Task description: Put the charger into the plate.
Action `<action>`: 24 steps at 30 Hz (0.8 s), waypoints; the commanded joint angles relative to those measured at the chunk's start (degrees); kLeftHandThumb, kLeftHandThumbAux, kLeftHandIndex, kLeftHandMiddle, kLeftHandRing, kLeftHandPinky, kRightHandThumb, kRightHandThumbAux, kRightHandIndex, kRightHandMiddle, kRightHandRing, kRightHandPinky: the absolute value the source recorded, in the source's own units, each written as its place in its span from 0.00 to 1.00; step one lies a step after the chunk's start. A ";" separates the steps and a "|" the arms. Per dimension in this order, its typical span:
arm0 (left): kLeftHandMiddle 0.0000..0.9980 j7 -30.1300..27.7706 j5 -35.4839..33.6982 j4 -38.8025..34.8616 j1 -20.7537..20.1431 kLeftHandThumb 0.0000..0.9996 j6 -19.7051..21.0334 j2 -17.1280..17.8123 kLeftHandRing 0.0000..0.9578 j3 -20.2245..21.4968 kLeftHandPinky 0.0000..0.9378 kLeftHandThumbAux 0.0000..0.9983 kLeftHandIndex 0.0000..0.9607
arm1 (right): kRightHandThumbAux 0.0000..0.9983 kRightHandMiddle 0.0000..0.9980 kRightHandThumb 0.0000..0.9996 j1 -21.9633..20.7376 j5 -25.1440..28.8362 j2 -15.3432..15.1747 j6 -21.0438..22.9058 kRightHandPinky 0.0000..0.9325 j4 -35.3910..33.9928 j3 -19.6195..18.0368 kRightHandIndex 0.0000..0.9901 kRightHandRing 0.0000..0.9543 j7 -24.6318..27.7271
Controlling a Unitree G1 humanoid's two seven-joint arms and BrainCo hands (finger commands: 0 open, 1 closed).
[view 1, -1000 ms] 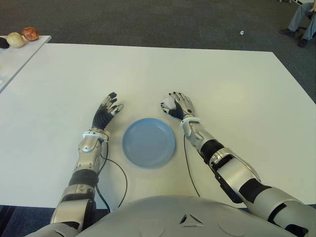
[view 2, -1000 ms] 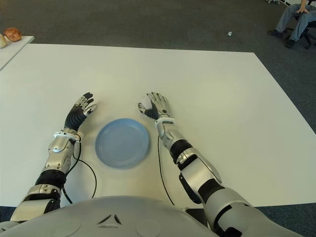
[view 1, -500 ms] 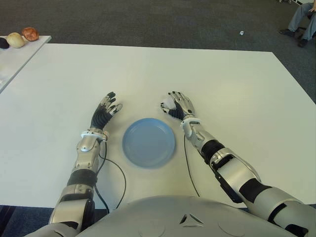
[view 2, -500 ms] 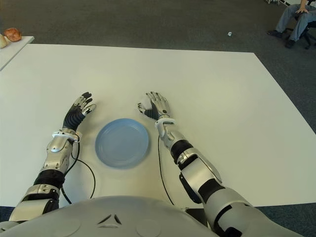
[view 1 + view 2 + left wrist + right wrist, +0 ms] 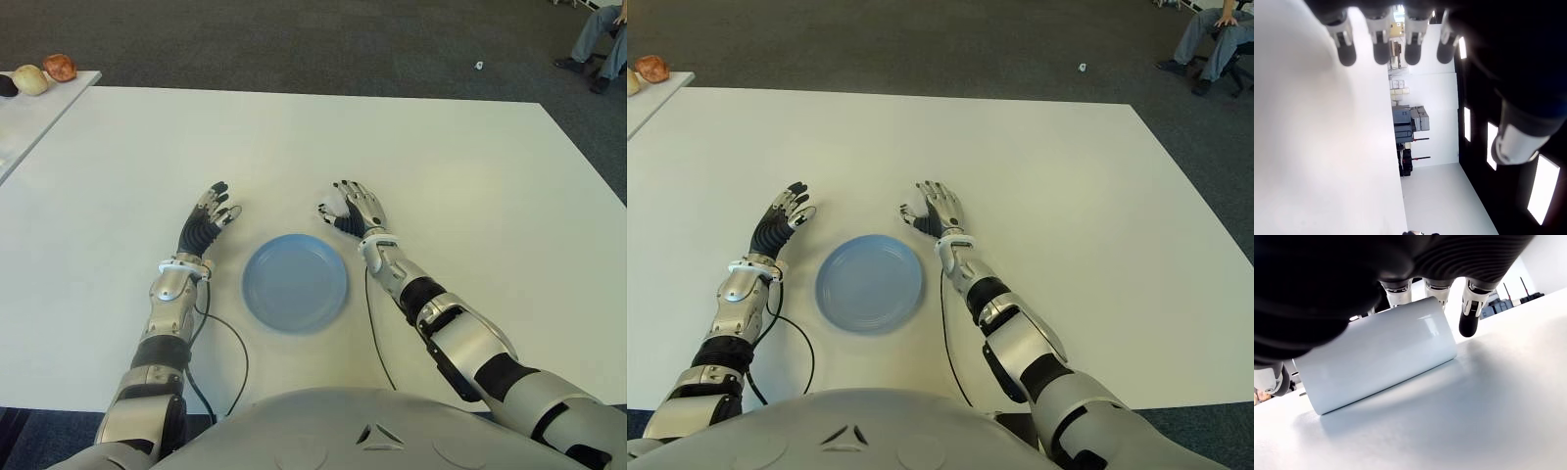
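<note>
One white charger (image 5: 1378, 355) on table under right hand (image 5: 355, 210), fingers loosely spread

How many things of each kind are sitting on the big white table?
Plates: 1, blue plate
Chargers: 1, white charger under the right hand
Total: 2
</note>
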 commanded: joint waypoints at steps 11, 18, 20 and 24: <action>0.03 0.25 0.25 -0.54 0.69 0.00 0.57 0.28 0.01 0.19 0.01 0.57 0.00 | 0.35 0.02 0.25 1.46 0.05 0.01 -1.39 0.18 2.59 0.18 0.02 0.05 -1.54; 0.03 0.42 0.34 -1.27 1.00 0.00 0.92 0.19 0.01 0.13 0.01 0.57 0.00 | 0.35 0.12 0.31 1.19 -0.62 -0.41 -2.22 0.32 3.12 0.77 0.06 0.19 -2.68; 0.03 0.41 0.33 -1.39 1.05 0.00 0.99 0.18 0.01 0.13 0.01 0.57 0.00 | 0.36 0.14 0.32 1.04 -0.72 -0.59 -2.56 0.35 3.23 0.83 0.07 0.21 -3.13; 0.03 0.43 0.20 -1.90 1.25 0.00 1.29 0.06 0.01 0.15 0.01 0.57 0.00 | 0.36 0.24 0.38 1.00 -0.53 -0.69 -3.06 0.49 3.23 0.60 0.12 0.35 -4.38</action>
